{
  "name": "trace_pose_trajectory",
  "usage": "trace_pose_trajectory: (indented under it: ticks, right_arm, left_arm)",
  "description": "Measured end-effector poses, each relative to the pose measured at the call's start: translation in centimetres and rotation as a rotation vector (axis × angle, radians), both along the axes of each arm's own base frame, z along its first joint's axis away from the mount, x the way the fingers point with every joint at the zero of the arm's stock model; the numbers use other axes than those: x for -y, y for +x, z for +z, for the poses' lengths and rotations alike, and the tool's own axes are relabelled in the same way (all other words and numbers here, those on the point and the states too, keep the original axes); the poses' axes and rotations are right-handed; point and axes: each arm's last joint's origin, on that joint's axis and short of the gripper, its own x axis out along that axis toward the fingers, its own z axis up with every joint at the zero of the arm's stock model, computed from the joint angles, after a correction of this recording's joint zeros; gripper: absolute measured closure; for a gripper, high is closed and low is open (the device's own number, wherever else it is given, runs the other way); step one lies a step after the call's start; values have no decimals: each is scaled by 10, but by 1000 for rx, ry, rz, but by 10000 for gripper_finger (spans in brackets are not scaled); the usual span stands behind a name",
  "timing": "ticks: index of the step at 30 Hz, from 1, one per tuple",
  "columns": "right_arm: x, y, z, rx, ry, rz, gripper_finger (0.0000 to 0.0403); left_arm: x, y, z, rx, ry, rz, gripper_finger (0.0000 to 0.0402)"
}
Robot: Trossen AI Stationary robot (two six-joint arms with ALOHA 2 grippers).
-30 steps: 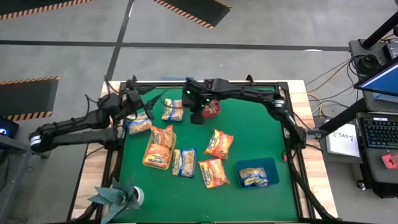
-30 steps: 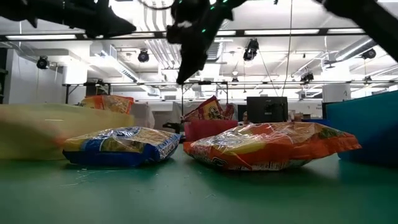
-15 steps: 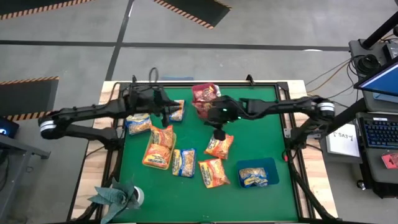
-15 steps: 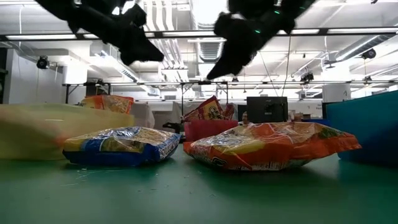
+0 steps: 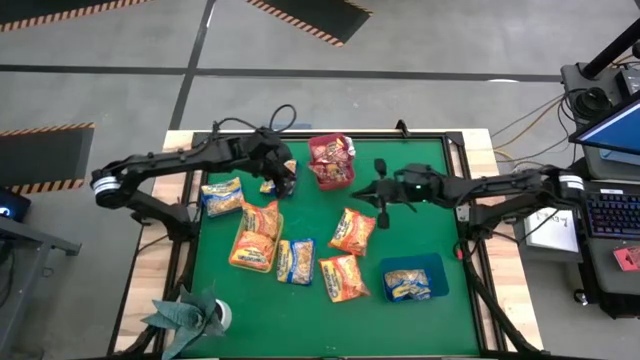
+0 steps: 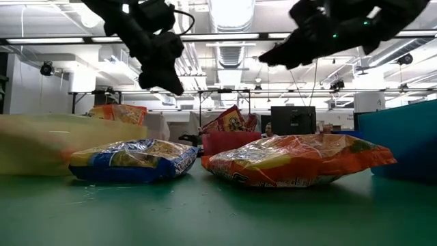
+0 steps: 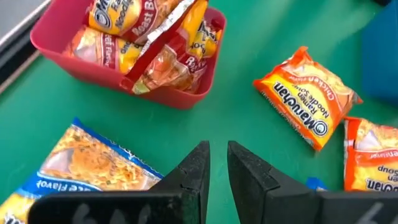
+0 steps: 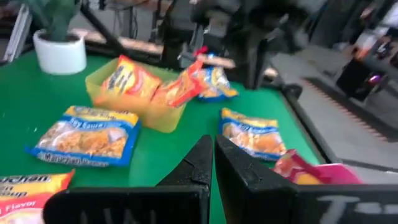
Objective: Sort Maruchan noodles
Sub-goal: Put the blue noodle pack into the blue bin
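Note:
Maruchan noodles lie across the green mat. Loose orange packets and a blue-and-yellow packet lie flat mid-table. Two more blue ones lie at the far left. Dark red packets stand in the red tray, orange ones in the yellow tray, and a blue one in the blue tray. My left gripper hovers over the blue packet beside the red tray, shut and holding nothing. My right gripper hangs shut and holding nothing, right of the red tray, pointing level toward the table's left.
A white pot with a green paper plant stands at the near left corner. Bare mat lies along the near edge and at the far right. A desk with a keyboard and a tablet stands off the table's right side.
My left gripper has swung from the far left corner toward the table's right and sunk over the blue packet by the red tray. My right gripper has drawn back from the red tray toward the right edge, tipping from pointing down to nearly level.

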Motion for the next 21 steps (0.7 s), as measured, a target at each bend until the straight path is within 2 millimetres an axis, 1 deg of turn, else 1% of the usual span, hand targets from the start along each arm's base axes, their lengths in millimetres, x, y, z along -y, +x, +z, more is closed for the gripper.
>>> trace_pose_trajectory:
  ticks: [6, 8, 11, 14, 18, 21]
  right_arm:
    - [-3, -30, 9, 85, -11, -17, 394]
    - [-5, -40, 11, 114, -10, -15, 394]
    - [-7, -52, 14, 156, -7, -20, 394]
    - [-9, -60, 15, 182, -12, -18, 394]
    - [-9, -64, 15, 192, -24, -17, 394]
    - [-9, -65, 14, 188, -39, -15, 394]
  left_arm:
    - [-9, 0, -2, -80, -110, 82, 363]
    - [-14, -1, -2, -66, -188, 110, 363]
    - [-23, -5, -5, -51, -364, 135, 363]
    - [-35, -13, -9, -61, -444, 217, 359]
    - [-54, -25, -15, -84, -491, 332, 332]
    - [-71, -33, -22, -90, -518, 410, 297]
